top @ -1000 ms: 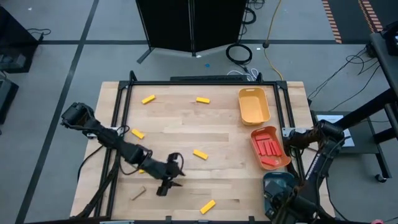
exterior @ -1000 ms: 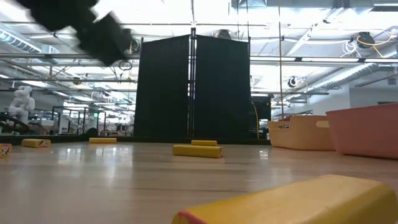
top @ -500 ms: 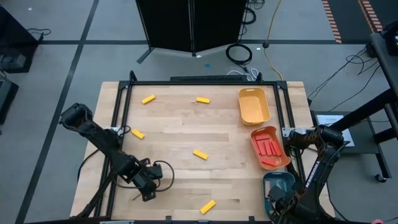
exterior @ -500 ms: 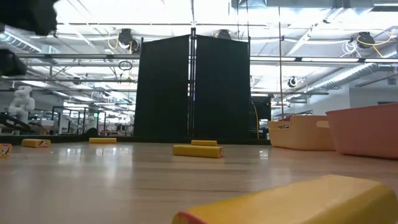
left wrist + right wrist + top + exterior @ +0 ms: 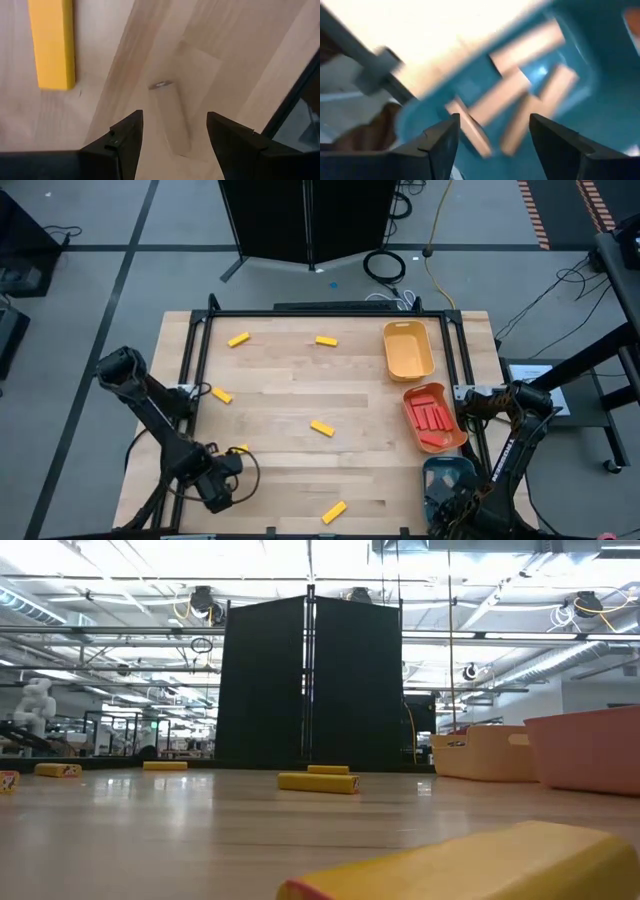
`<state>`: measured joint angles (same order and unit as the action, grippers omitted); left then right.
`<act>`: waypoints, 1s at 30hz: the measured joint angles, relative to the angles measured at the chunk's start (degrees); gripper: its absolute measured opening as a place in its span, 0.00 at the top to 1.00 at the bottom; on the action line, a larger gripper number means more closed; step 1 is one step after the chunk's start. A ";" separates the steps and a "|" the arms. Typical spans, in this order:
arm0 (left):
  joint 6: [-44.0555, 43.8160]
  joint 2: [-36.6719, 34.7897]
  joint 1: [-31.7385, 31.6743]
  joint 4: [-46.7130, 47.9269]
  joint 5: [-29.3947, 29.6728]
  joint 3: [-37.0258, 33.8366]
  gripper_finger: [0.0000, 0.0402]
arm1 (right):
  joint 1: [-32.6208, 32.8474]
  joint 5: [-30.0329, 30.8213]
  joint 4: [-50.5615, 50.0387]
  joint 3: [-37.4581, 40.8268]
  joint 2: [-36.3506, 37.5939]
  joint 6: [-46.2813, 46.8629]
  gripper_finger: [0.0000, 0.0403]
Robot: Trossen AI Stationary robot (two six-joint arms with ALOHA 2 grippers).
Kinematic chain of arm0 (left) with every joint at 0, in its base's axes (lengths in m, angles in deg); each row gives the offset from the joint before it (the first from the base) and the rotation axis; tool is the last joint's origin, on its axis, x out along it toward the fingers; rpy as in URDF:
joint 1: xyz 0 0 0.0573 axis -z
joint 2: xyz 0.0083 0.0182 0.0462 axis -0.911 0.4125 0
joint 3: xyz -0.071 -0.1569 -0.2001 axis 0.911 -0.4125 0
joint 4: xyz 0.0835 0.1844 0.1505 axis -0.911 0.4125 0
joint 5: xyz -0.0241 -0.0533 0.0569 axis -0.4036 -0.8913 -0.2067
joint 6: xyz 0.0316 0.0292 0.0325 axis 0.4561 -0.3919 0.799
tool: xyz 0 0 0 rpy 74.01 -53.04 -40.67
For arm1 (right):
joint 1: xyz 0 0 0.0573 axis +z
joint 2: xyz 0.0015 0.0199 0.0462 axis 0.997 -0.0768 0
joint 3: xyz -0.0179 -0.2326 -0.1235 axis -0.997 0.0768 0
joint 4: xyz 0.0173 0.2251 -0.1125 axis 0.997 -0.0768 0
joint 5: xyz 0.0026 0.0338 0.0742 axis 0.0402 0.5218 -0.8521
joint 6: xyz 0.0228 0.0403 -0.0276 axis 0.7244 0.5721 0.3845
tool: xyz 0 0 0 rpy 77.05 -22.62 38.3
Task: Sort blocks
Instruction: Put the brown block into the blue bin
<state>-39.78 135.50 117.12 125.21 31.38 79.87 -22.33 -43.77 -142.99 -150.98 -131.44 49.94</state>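
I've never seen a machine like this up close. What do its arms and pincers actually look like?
Both arms are dark, nearly black, built of slim jointed segments with rounded bulky joints. A thin black cable loops beside the left arm near its wrist. Each pincer, left pincer and right pincer, ends in two matte dark fingers, broad and angular, tapering to blunt tips. The right arm is marked TROSSEN.

You are looking at little readable text: TROSSEN on the right arm, but no other labels, brands, numbers or signs showing legibly in any view.
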 joint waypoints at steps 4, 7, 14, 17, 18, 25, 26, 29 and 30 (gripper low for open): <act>-5.24 0.00 2.04 -0.64 1.20 -1.56 0.47 | 0.00 6.82 3.30 0.00 0.00 -2.91 0.43; -7.66 0.00 3.16 -1.66 1.49 -2.83 0.47 | 0.19 10.18 4.72 0.00 0.00 -3.27 0.42; -10.65 0.13 4.78 -4.43 4.85 -4.61 0.47 | 2.30 16.23 6.38 0.00 0.00 -3.49 0.43; -10.87 0.15 5.33 -4.95 5.88 -4.61 0.47 | 3.06 16.38 6.33 0.00 0.00 -2.95 0.43; -11.09 0.20 5.41 -5.04 5.96 -4.61 0.47 | 3.31 16.55 6.33 0.00 0.00 -2.67 0.43; -12.33 4.35 6.62 -7.37 6.30 -4.61 0.47 | 3.98 19.12 6.33 0.00 0.00 -1.57 0.43; -12.29 5.26 6.80 -7.49 6.26 -4.61 0.47 | 3.98 19.14 6.33 0.00 0.00 -1.57 0.43; -12.16 7.51 6.84 -6.98 5.91 -4.45 0.47 | 3.98 19.12 6.33 0.00 0.00 -1.60 0.43; -12.13 7.99 6.87 -6.90 5.93 -4.34 0.47 | 3.98 19.09 6.33 0.00 0.00 -1.61 0.43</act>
<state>-51.91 143.49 123.99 118.31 37.31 75.53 -18.35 -24.67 -136.66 -150.98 -131.44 48.33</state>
